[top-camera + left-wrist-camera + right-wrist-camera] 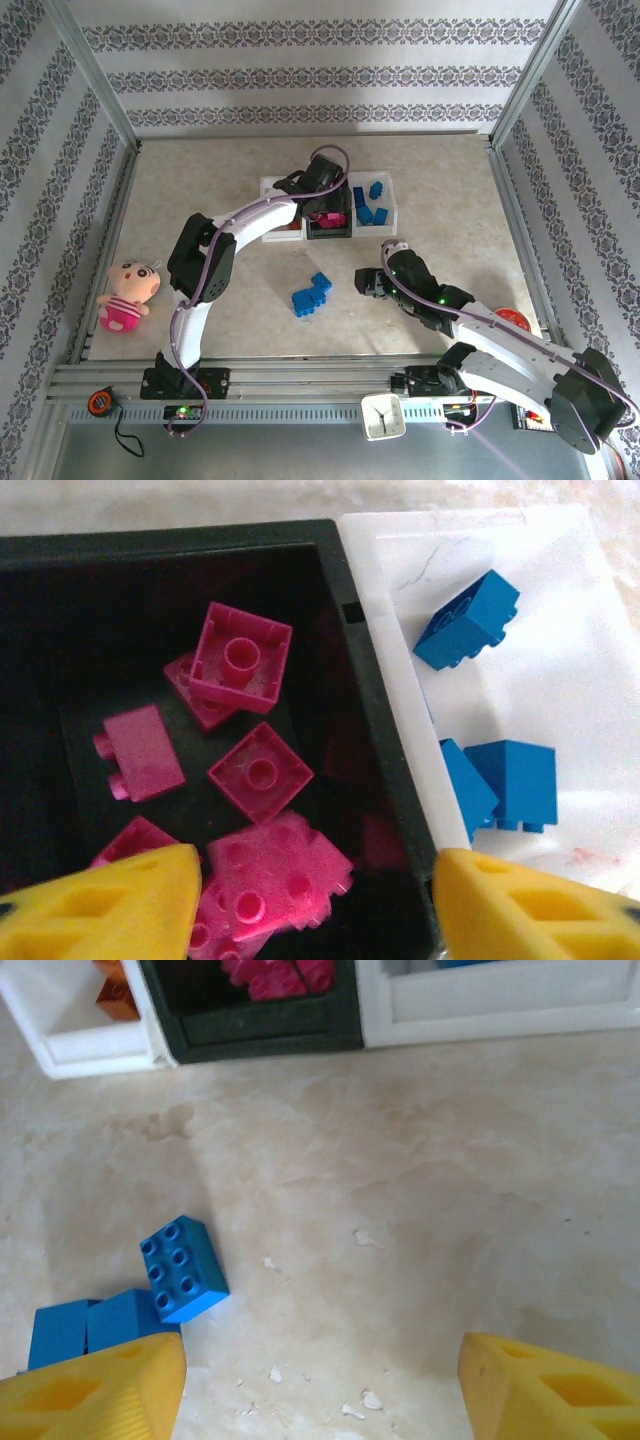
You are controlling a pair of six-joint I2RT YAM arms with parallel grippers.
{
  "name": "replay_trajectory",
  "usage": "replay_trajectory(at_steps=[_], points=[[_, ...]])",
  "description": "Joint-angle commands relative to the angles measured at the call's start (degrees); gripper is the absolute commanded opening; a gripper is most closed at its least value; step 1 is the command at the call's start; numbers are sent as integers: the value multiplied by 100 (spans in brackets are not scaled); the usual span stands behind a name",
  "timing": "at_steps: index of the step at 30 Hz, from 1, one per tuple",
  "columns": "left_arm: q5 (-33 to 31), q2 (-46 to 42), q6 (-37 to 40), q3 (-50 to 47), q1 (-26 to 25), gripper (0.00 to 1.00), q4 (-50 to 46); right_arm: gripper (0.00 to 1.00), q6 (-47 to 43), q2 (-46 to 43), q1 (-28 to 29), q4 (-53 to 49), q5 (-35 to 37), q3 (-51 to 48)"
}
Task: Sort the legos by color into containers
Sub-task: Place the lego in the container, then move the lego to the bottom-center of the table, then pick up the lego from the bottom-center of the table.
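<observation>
My left gripper (315, 910) hangs over the row of bins near the middle of the tabletop's (200, 180) far edge. Its jaws are apart with a just-released magenta brick falling from between them, straddling the wall shared by the black middle bin (365, 670) and the right-hand white bin (580, 660). The black bin holds a loose heap of magenta bricks (260, 775); the white one holds blue bricks (468, 620). An orange brick (115, 995) sits in the left-hand white bin (95, 1055). A small cluster of loose blue bricks (312, 293) lies mid-tabletop, between the bins and the near edge. My right gripper (320, 1390) hovers just to their right, jaws wide apart and empty. From the wrist view, the six-stud blue brick (183, 1268) lies studs-up at the cluster's edge, just beside two others, possibly touching them. I judge these bricks light, rigid and hard, with smooth sides that could slip under a shallow pinch. I would take the six-stud brick first, closing across its two long flat side walls rather than on the studs. I would come straight down, so the fingers don't nudge its neighbours.
</observation>
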Motion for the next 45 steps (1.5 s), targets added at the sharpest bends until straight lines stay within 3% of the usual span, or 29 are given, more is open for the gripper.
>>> replay_trajectory(at_steps=[1,3,11,19,25,32,40,45], points=[[223,-473,-41,66,57,74,-26,73,-239,240,137,291,-561,-36],[357,-941,-126,-324,55,82,265,73,-351,558,322,461,-664,82],[520,-3369,-373,-2837,38,98,1213,70,-539,2143,1092,752,-722,833],[340,-5887,-720,-5300,-31,100,1120,65,-408,3014,1476,860,-626,1110],[230,-7076,-973,-6180,-43,100,665,63,-348,3358,1549,1008,-552,1263],[84,-7692,-1020,-6505,-44,100,254,53,-98,3299,1401,736,113,1211],[48,-7741,-1056,-6655,-42,100,166,60,-498,3588,1426,734,-467,1512],[-3,-7743,-1044,-6693,-43,100,100,56,-672,4017,1435,755,-562,1816]])
